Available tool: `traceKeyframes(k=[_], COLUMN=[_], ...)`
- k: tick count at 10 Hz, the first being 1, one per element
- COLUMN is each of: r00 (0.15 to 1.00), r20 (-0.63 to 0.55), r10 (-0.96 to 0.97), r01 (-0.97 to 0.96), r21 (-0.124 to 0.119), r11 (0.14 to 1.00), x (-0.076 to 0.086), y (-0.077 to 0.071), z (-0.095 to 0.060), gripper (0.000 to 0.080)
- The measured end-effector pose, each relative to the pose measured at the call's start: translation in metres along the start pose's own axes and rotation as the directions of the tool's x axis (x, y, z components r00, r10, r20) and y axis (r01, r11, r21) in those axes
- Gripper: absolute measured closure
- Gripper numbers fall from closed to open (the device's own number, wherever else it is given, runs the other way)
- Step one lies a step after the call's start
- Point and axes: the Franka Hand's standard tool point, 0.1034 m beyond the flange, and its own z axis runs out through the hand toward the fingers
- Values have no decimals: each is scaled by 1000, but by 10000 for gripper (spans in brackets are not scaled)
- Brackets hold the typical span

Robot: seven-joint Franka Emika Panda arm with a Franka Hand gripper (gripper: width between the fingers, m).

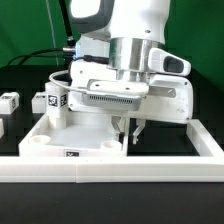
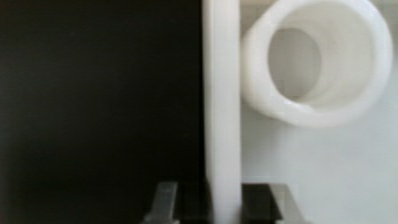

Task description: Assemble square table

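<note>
The square table (image 1: pixel 60 140), a white slab with a raised rim and round corner sockets, lies low in the exterior view, with a tag on its near edge. My gripper (image 1: pixel 128 132) reaches down onto its rim towards the exterior view's right. In the wrist view the white rim (image 2: pixel 222 100) runs upright between the two dark fingers (image 2: pixel 169 203), and a round socket (image 2: pixel 320 62) sits beside it. The gripper (image 2: pixel 221 203) is shut on the rim. One tagged leg (image 1: pixel 53 100) stands at the slab's far left corner. Another leg (image 1: pixel 8 101) lies at the exterior view's left.
The long white rail (image 1: pixel 110 172) runs across the front just below the slab. The black board (image 1: pixel 25 125) surrounds the parts. A green wall is behind the arm.
</note>
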Motion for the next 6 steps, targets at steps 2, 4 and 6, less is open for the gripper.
traceKeyframes(k=[2,4,6], r00=[1000,1000,1000], r20=[-1,-3,-4], r10=[12,19,21], r01=[-12,-19,-22], r21=[-11,-23,-32], r11=[1000,1000,999], x=[3,7,9], y=[13,28,39], z=[-2,-4,-5], gripper=[736,736,736])
